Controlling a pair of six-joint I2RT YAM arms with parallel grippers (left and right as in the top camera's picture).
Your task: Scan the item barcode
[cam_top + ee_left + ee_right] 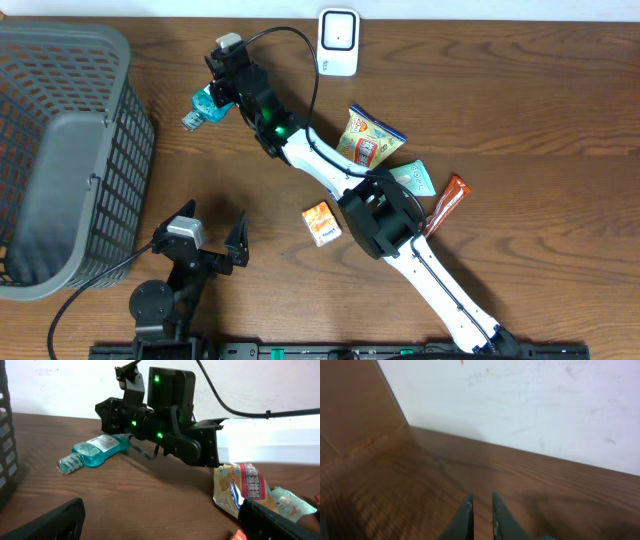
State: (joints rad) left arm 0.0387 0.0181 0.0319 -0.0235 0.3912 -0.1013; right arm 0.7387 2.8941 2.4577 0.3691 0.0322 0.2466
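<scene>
A teal-blue mouthwash bottle point(203, 108) lies on its side on the table, its clear cap toward the basket. My right gripper point(216, 72) hovers at the bottle's far end, reaching toward the back wall. In the right wrist view its fingers point(466, 510) stand almost together, shut, with only wood grain between them and a sliver of teal at the frame's bottom. The left wrist view shows this bottle point(97, 451) below the right gripper point(102, 415). The white scanner point(338, 42) stands at the back edge. My left gripper point(207, 238) rests open near the front, holding nothing.
A grey basket point(60, 150) fills the left side. A yellow snack bag point(368, 140), a teal packet point(413, 178), an orange-red stick pack point(448, 203) and a small orange box point(321, 222) lie around the right arm. The snack bag point(240, 485) sits by the middle of my right arm.
</scene>
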